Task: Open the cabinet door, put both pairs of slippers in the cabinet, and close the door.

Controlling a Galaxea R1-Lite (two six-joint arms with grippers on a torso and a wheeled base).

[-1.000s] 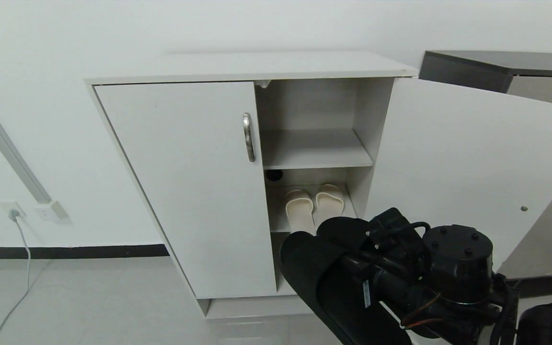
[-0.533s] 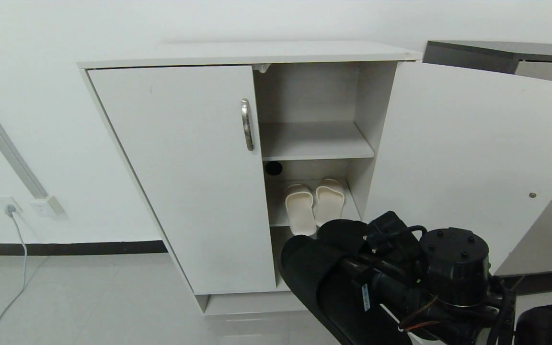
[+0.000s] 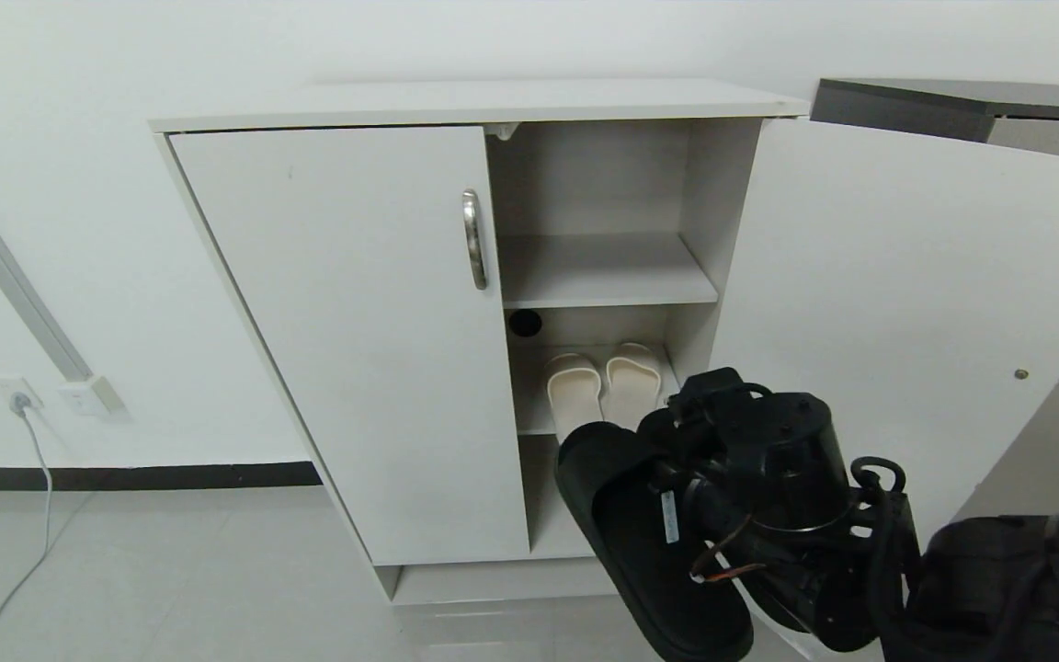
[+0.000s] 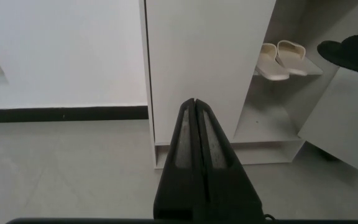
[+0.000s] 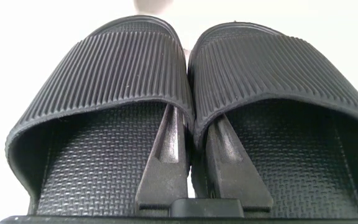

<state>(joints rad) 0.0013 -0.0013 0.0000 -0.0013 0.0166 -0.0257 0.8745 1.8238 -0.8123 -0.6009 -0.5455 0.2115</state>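
Note:
The white cabinet (image 3: 346,349) has its left door closed and its right door (image 3: 906,303) swung wide open. A cream pair of slippers (image 3: 603,391) lies side by side on the middle shelf and also appears in the left wrist view (image 4: 281,57). My right gripper (image 5: 194,121) is shut on the black pair of slippers (image 5: 185,106), one finger inside each, pinching their inner walls together. The black pair (image 3: 649,542) hangs tilted just before the lower opening. My left gripper (image 4: 195,102) is shut on nothing, low over the floor, facing the closed door.
A metal handle (image 3: 472,239) sits on the closed left door. A dark grey unit (image 3: 952,115) stands behind the open door at the right. A wall socket with a cable (image 3: 19,402) is at the far left. Bare floor (image 3: 171,588) lies left of the cabinet.
The head view moved closer early on. Since then my right arm has turned slightly and edged towards the cabinet opening, carrying the black slippers with it.

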